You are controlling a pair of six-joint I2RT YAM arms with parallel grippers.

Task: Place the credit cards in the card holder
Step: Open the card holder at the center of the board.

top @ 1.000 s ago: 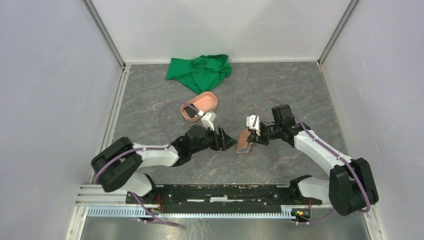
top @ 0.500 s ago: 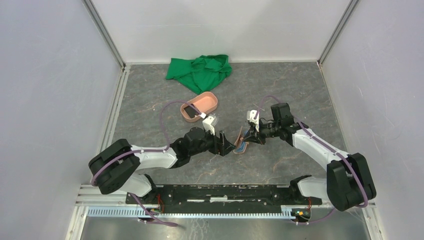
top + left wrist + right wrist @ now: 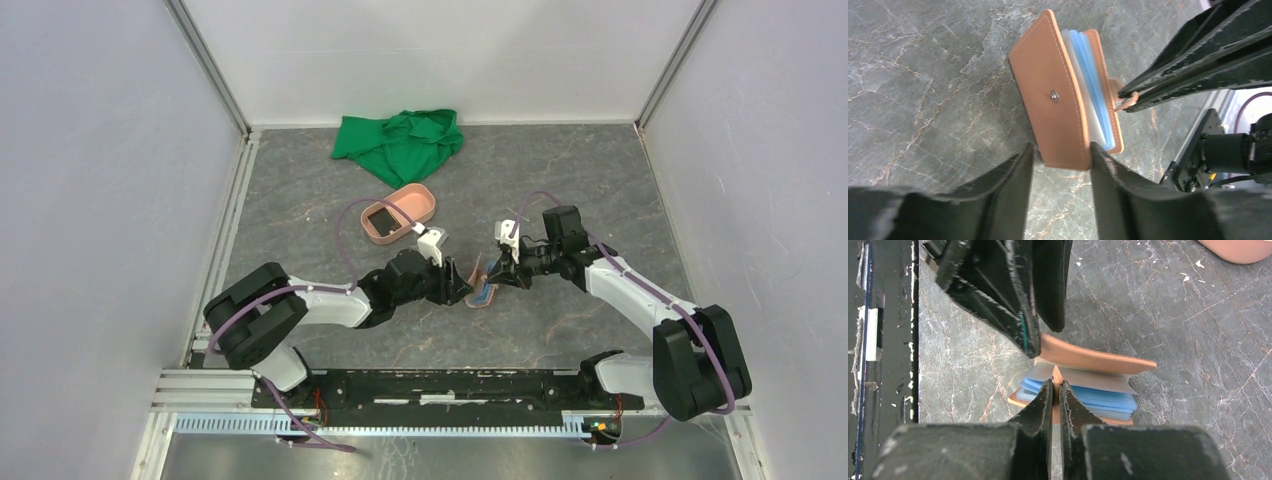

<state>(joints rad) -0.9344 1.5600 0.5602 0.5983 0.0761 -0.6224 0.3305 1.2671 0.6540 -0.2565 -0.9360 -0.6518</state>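
Observation:
The tan card holder [image 3: 482, 290] lies partly open on the grey table between both grippers. My right gripper [image 3: 1056, 385] is shut on its short closing tab [image 3: 1057, 376], and light blue leaves [image 3: 1103, 397] show inside it. In the left wrist view its tan cover [image 3: 1048, 100], with a snap, stands raised, and the blue leaves [image 3: 1088, 85] sit behind it. My left gripper [image 3: 1062, 156] is open, with the cover's near end between its fingertips [image 3: 1100, 165]. A black credit card [image 3: 381, 216] lies in the salmon-pink tray [image 3: 415, 200]. No other cards are in view.
A crumpled green cloth [image 3: 400, 145] lies at the back of the table. The pink tray's edge shows at the top right of the right wrist view [image 3: 1238, 249]. Grey walls enclose the table on three sides. A black rail [image 3: 440, 385] runs along the near edge.
The right gripper has lifted the closing tab, and the wallet has opened further, showing blue. The left gripper has begun to close on the wallet's cover.

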